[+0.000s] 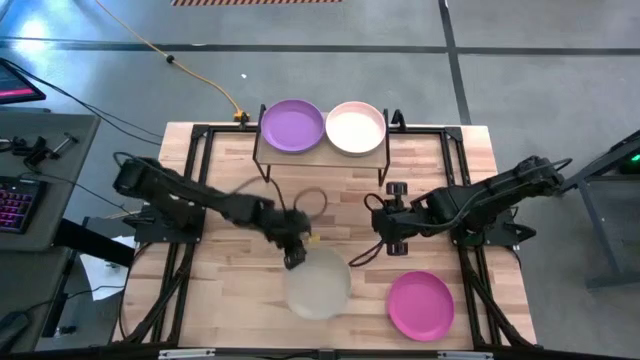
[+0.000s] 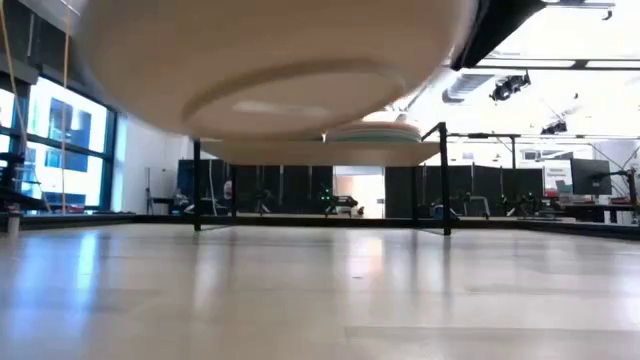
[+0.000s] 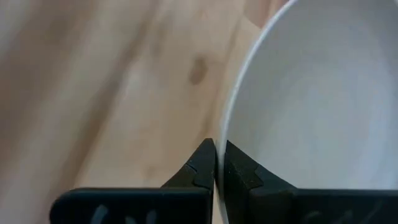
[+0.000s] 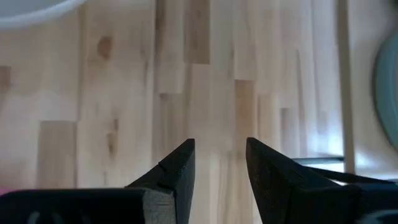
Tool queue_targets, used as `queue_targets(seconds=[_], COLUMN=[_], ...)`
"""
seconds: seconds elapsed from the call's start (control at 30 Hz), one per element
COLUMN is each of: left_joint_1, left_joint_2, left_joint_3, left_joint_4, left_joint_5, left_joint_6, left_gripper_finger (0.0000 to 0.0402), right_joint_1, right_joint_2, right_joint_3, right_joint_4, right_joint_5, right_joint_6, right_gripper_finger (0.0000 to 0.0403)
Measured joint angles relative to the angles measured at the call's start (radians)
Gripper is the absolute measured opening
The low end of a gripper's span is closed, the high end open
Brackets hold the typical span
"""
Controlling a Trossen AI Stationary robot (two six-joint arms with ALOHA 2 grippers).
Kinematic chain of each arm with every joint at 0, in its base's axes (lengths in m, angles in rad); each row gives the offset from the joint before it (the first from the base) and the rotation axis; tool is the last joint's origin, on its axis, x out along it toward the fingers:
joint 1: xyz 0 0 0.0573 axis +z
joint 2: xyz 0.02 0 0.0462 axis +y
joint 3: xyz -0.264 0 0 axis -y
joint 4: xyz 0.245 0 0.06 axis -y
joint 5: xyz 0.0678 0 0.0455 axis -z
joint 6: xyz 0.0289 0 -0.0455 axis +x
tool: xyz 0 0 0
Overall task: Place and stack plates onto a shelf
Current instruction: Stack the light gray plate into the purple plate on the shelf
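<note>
No text, label, brand or number can be read in any view. A sign (image 2: 557, 177) in the far room at right is too small to read.

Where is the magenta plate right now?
In the high view the magenta plate lies on the table's near right part, beside the cream plate and below the right end effector.

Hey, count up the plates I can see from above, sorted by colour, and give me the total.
Purple plate: 1
Pale pink plate: 1
Cream plate: 1
Magenta plate: 1
Total: 4
</note>
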Motion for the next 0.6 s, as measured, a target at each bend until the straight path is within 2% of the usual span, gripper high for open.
queue_targets(seconds=[0.23,0.4,0.6], left_joint_1=[0.188,0.348,0.514], left_joint_2=[-0.191,-0.300,-0.356], left_joint_3=[0.000,0.003,0.103], left_joint_4=[-0.081,-0.113,-0.247], left_joint_5=[-0.008,-0.017,-0.026], left_joint_6=[0.130,0.205,0.246], left_gripper_finger=[0.0001,0.0001,0.0000], right_joint_1=[-0.114,-0.191,-0.270], right_joint_2=[0.000,0.000,0.000], right_joint_3=[0.000,0.000,0.000], right_joint_4=[0.002,0.015,0.071], right_joint_5=[-0.024,-0.106,-0.200], right_joint_6=[-0.103,-0.169,-0.196], right_gripper_finger=[0.0124,0.0124,0.0124])
